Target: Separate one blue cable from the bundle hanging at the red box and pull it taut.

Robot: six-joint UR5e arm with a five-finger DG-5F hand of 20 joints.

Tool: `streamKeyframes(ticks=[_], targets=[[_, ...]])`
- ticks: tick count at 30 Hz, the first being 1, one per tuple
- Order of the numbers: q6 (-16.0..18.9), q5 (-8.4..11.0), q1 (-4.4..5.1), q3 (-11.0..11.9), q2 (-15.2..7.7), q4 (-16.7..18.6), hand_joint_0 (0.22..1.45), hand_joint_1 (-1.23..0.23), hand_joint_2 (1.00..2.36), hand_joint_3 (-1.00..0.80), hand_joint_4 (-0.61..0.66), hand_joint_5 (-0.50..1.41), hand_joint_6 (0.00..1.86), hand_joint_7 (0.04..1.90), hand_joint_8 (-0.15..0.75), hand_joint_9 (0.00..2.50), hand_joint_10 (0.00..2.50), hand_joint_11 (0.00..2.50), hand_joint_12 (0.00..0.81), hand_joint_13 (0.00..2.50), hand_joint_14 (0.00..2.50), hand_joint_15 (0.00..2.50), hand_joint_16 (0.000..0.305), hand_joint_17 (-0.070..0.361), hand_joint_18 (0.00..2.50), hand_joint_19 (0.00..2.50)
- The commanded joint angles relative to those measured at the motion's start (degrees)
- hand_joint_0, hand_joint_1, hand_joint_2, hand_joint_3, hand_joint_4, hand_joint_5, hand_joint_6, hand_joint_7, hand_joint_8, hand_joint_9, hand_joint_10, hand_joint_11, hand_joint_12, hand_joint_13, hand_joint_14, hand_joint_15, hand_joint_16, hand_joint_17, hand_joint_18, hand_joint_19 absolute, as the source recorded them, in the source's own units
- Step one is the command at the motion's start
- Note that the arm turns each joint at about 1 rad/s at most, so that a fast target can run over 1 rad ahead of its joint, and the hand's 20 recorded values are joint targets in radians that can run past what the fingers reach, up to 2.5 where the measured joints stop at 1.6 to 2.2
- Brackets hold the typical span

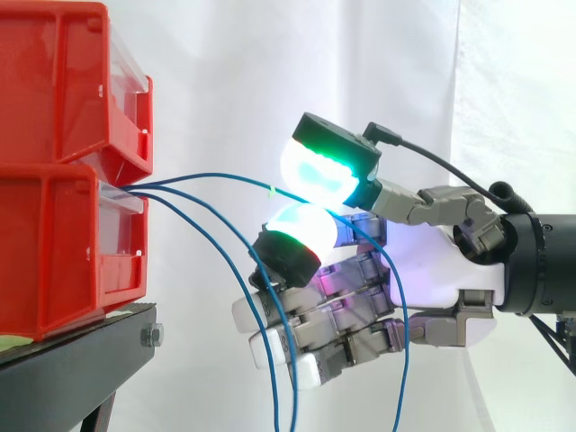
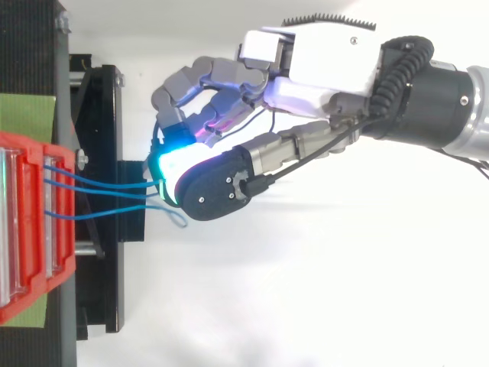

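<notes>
One blue cable (image 1: 225, 178) runs from the front of the lower red bin (image 1: 54, 252) in a shallow arc, rising a little and then dipping, to the glowing fingertips (image 1: 319, 171) of the robot hand (image 1: 432, 270). There it passes between an upper pad and a lower pad, both lit green and white, that close on it, so the robot hand is grasping this cable in a pinch. A small green mark sits on the cable just before the pads. Past the pinch the same cable drops across the palm and hangs down towards the lower edge of the side view. It bows slightly between bin and pads instead of lying straight. The other two blue cables (image 1: 274, 396) leave the same spot on the bin, sag lower and hang in front of the curled lower fingers, which show a magenta glow. From above, three blue strands cross the gap from the bin's front to the cyan-lit pads, and one of them ends in a small loop beside the hand. The lower red bin carries the upper red bin (image 1: 63, 81) stacked on it. Both have clear strips along their fronts, and what lies inside them cannot be made out. The bins rest on a black stand (image 1: 81, 351) with a green sheet (image 2: 27, 115) under them, before a white curtain (image 1: 225, 72).
</notes>
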Motion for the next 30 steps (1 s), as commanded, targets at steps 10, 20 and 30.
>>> streamKeyframes(ticks=[10,20,30], targets=[[-0.1,0.03,0.11,-0.9,0.0,0.6,0.75,-0.71,1.00,-0.50,-0.01,-0.21,0.94,1.36,0.336,0.77,0.01,0.31,0.312,0.78,0.01,0.29,0.039,0.087,0.59,0.54],[-0.2,0.03,0.20,-1.6,0.0,1.0,0.74,-0.71,1.00,-0.50,-0.02,-0.21,0.93,1.38,0.331,0.78,0.01,0.31,0.310,0.78,0.01,0.29,0.039,0.087,0.59,0.54],[-0.2,0.12,0.11,-1.6,0.0,2.0,0.73,-0.68,1.01,-0.42,0.02,-0.21,0.95,1.39,0.344,0.78,0.01,0.31,0.318,0.77,0.01,0.29,0.040,0.089,0.58,0.54]])
